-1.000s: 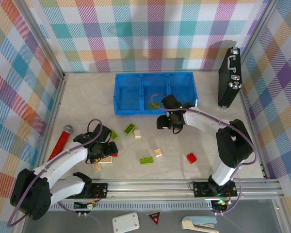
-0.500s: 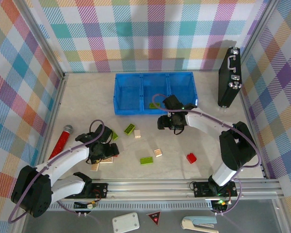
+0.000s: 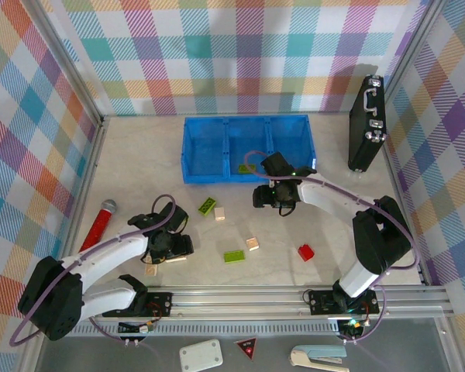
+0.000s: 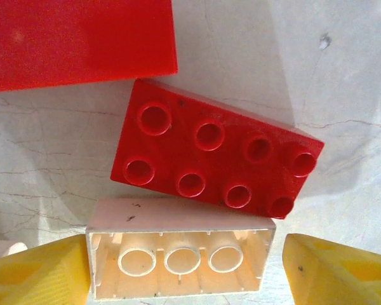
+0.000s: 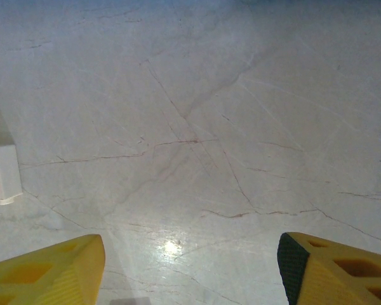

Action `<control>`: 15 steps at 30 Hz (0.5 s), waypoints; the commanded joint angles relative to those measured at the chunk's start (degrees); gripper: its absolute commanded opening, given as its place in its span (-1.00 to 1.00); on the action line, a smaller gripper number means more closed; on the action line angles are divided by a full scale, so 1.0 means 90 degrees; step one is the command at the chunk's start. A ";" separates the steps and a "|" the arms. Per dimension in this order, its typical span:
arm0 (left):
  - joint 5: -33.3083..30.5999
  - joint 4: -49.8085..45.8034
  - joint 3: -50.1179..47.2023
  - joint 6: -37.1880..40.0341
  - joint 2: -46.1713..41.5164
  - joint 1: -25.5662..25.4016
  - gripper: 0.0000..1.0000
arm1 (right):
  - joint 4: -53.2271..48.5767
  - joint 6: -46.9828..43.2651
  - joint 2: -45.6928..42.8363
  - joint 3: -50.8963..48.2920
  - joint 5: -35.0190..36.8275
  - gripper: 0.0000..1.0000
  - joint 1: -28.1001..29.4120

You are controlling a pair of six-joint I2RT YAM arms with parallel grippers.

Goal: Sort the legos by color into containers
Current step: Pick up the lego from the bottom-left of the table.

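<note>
left gripper (image 4: 185,270) at table's 7 o'clock, unclenched, straddling upturned tan lego (image 4: 178,251), red lego (image 4: 216,159) against it at 12 o'clock | right gripper (image 5: 190,267) released over bare marble table (image 5: 197,127) | blue three-compartment tray (image 3: 248,118) at 12 o'clock

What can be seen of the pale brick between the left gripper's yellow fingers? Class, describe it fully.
The pale brick is an oblong block of cream plastic, lying upside down on the marbled table: its hollow underside faces up, showing three round tubes in a row within thin walls. One long side lies against a red eight-stud brick. It sits between the fingers of the left gripper; one finger seems to touch an end, the other stands clear.
</note>
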 commanded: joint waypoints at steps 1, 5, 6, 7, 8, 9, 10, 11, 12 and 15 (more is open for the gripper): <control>-0.0118 -0.0117 0.0146 -0.0017 0.0188 -0.0141 0.53 | -0.0117 0.0048 -0.0207 -0.0056 0.0073 0.46 0.0010; -0.0116 -0.0050 0.0201 0.0047 0.0395 -0.0167 0.50 | -0.0144 0.0040 -0.0233 -0.0066 0.0095 0.46 0.0010; -0.0113 -0.0024 0.0209 0.0051 0.0419 -0.0172 0.49 | -0.0139 0.0046 -0.0235 -0.0075 0.0105 0.46 0.0010; -0.0098 -0.0002 0.0207 0.0041 0.0432 -0.0189 0.47 | -0.0143 0.0046 -0.0250 -0.0085 0.0106 0.46 0.0010; -0.0094 0.0000 0.0216 0.0042 0.0436 -0.0194 0.46 | -0.0141 0.0042 -0.0250 -0.0094 0.0115 0.46 0.0010; -0.0108 0.0000 0.0228 0.0044 0.0450 -0.0208 0.44 | -0.0151 0.0059 -0.0259 -0.0095 0.0113 0.46 0.0010; -0.0113 -0.0009 0.0238 0.0042 0.0444 -0.0221 0.42 | -0.0159 0.0062 -0.0268 -0.0093 0.0107 0.46 0.0014; -0.0113 -0.0027 0.0249 0.0045 0.0451 -0.0230 0.41 | -0.0168 0.0065 -0.0287 -0.0090 0.0109 0.46 0.0012; -0.0135 -0.0046 0.0259 0.0059 0.0448 -0.0233 0.39 | -0.0173 0.0070 -0.0312 -0.0095 0.0104 0.46 0.0010; -0.0175 -0.0078 0.0279 0.0070 0.0426 -0.0250 0.35 | -0.0181 0.0090 -0.0380 -0.0078 0.0106 0.46 0.0011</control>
